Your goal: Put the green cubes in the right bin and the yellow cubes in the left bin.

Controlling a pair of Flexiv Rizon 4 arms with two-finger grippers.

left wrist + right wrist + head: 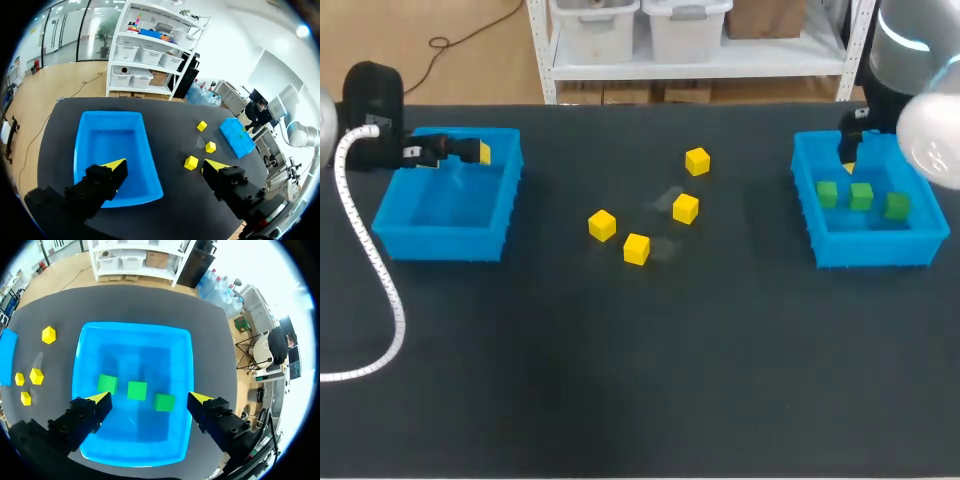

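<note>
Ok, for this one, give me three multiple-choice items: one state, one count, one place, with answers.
1. The left hand at the left bin is: A open, empty; B shut on a cube; C out of view.
2. Yellow cubes on the table: A two; B four; C six.
3. The green cubes are: A in the left bin; B on the table; C in the right bin.
Answers: A, its fingers stand apart with nothing between; B, four lie loose mid-table; C, all three sit inside it.
</note>
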